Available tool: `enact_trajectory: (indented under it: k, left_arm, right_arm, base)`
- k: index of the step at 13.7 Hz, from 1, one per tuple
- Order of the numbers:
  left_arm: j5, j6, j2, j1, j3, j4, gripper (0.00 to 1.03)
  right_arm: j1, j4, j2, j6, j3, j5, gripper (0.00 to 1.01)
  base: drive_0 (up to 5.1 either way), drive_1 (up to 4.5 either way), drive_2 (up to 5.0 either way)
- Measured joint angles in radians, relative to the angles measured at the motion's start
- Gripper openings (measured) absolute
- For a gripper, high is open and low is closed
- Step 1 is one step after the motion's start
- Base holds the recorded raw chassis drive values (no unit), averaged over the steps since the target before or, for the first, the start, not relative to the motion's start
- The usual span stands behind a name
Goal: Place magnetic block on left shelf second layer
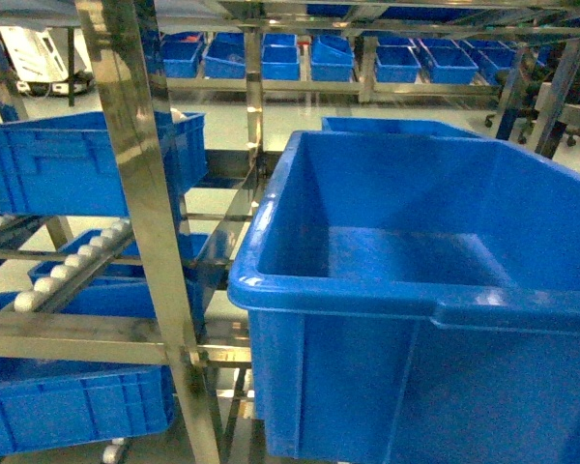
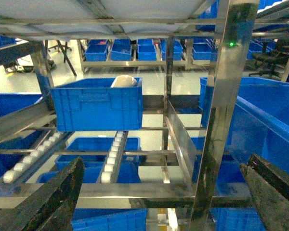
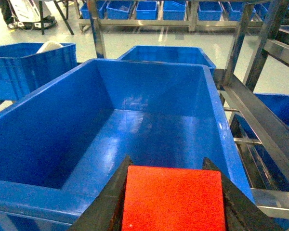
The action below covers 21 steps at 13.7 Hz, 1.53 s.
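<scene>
The big crate (image 1: 416, 319) runs off the right and bottom edges of the head view, so its far corner and base are cut off. In the right wrist view the block (image 3: 173, 197) and the right gripper (image 3: 173, 202) are cut by the bottom edge. In the left wrist view only the tips of the left gripper (image 2: 159, 192) show. A white thing (image 2: 124, 82) left of the big crate sits half hidden in a small crate (image 2: 96, 103); I cannot tell what it is.
</scene>
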<state>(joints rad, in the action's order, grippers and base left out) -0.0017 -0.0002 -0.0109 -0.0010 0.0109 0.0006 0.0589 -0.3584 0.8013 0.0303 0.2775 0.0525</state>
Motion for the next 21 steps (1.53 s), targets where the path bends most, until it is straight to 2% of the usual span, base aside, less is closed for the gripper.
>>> enact_trajectory:
  k: [1,2,4,5,7,8,11,13,14,15,18,19,20,21]
  left_arm:
    - [0.001,0.0,0.0,0.0,0.0,-0.004,0.98]
    - [0.001,0.0,0.0,0.0,0.0,-0.004,0.98]
    - [0.001,0.0,0.0,0.0,0.0,-0.004,0.98]
    - [0.001,0.0,0.0,0.0,0.0,-0.004,0.98]
    - [0.001,0.0,0.0,0.0,0.0,-0.004,0.98]
    - [0.001,0.0,0.0,0.0,0.0,-0.004,0.98]
    - [0.001,0.0,0.0,0.0,0.0,-0.004,0.98]
    - [0.001,0.0,0.0,0.0,0.0,-0.004,0.98]
    - [0.001,0.0,0.0,0.0,0.0,-0.004,0.98]
    - [0.001,0.0,0.0,0.0,0.0,-0.004,0.98]
    - [0.001,0.0,0.0,0.0,0.0,-0.004,0.98]
    - [0.001,0.0,0.0,0.0,0.0,-0.004,0.98]
    - [0.001,0.0,0.0,0.0,0.0,-0.004,0.98]
    - [0.001,0.0,0.0,0.0,0.0,-0.004,0.98]
  right_arm:
    - [-0.003,0.006,0.04,0.019,0.021,0.018,0.33]
    - [-0.023,-0.067,0.199,0.079,0.117,0.034,0.33]
    - [-0.027,-0.094,0.409,0.159,0.237,0.044,0.33]
    - [-0.019,-0.052,0.554,0.201,0.315,0.058,0.33]
    - [0.019,0.055,0.793,0.251,0.486,0.084,0.33]
    - [0.031,0.082,0.847,0.256,0.549,0.082,0.33]
    - [0.043,0.107,0.893,0.257,0.613,0.073,0.33]
    - [0.06,0.152,0.967,0.254,0.729,0.069,0.33]
    - [0.074,0.117,0.976,0.226,0.734,0.036,0.34]
    - [0.088,0.032,0.951,0.195,0.69,-0.015,0.46]
    - [0.15,-0.382,0.673,-0.022,0.375,-0.269,0.85]
    - [0.167,-0.489,0.557,-0.044,0.249,-0.325,0.97]
    - [0.181,-0.566,0.438,-0.067,0.12,-0.385,0.98]
    - [0.185,-0.526,0.291,-0.092,0.01,-0.427,0.98]
  base:
    - [-4.6,4.04,0.1]
    - [0.0,0.0,0.0]
    - [0.0,0.0,0.0]
    - [0.0,0.0,0.0]
    - [0.0,0.0,0.0]
    - [0.0,0.0,0.0]
    - [0.0,0.0,0.0]
    - [0.0,0.0,0.0]
    - [0.0,0.0,0.0]
    - [0.0,0.0,0.0]
    - [0.0,0.0,0.0]
    - [0.0,0.0,0.0]
    - [0.0,0.0,0.0]
    - [0.0,0.0,0.0]
